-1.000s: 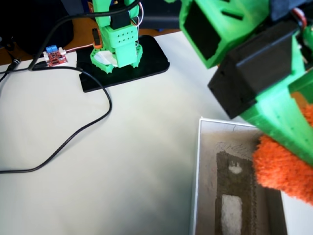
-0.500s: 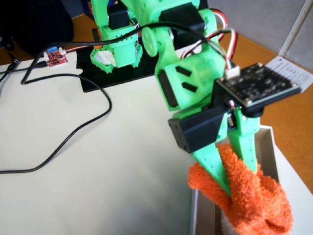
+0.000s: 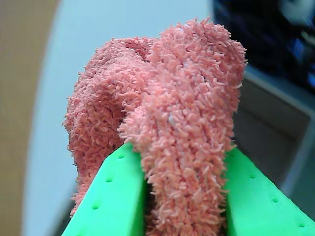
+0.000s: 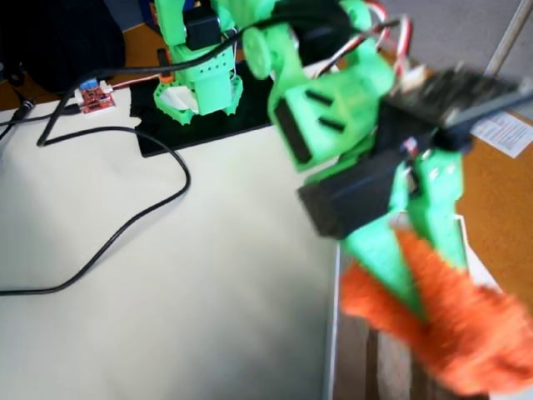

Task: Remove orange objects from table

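Observation:
My green gripper [image 3: 184, 196] is shut on a fuzzy orange-pink sock [image 3: 167, 113], which fills the middle of the wrist view and bulges above the two green fingers [image 3: 115, 196]. In the fixed view the gripper [image 4: 420, 300] hangs at the right, past the white table's [image 4: 166, 275] right edge, with the orange sock [image 4: 454, 321] drooping from it over a box [image 4: 366, 358] below. The picture there is blurred by motion.
A black cable [image 4: 125, 225] loops over the white table at the left. A small red circuit board [image 4: 94, 98] lies at the back left. The arm's green base [image 4: 200, 75] stands on a black mat [image 4: 191, 121]. A sheet of paper [image 4: 508, 133] lies at the right.

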You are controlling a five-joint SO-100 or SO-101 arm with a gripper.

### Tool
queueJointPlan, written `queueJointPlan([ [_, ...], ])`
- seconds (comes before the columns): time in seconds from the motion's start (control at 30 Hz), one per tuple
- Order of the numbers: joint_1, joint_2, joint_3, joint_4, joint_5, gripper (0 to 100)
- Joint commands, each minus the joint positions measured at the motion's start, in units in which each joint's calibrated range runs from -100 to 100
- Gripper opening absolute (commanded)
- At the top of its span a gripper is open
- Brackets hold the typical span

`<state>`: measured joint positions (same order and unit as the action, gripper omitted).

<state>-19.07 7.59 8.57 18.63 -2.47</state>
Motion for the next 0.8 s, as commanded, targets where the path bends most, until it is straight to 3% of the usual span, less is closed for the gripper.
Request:
queueJointPlan([
  [0.0,-12.03,-7.8,-7.02,-1.73,0.88,0],
  [0.13,-28.37,-11.16,-7.31,-5.21,4.49,4],
  [0.17,-32.58,-12.0,-6.05,-7.56,4.98,13],
  [0.2,-36.79,-12.67,-4.79,-10.56,5.18,33],
  [0.23,-40.86,-13.76,-3.53,-11.54,6.11,35],
  [0.43,-54.91,-15.77,4.61,-24.67,7.28,35],
  [0.77,-50.99,-16.53,7.32,-22.24,7.52,35],
])
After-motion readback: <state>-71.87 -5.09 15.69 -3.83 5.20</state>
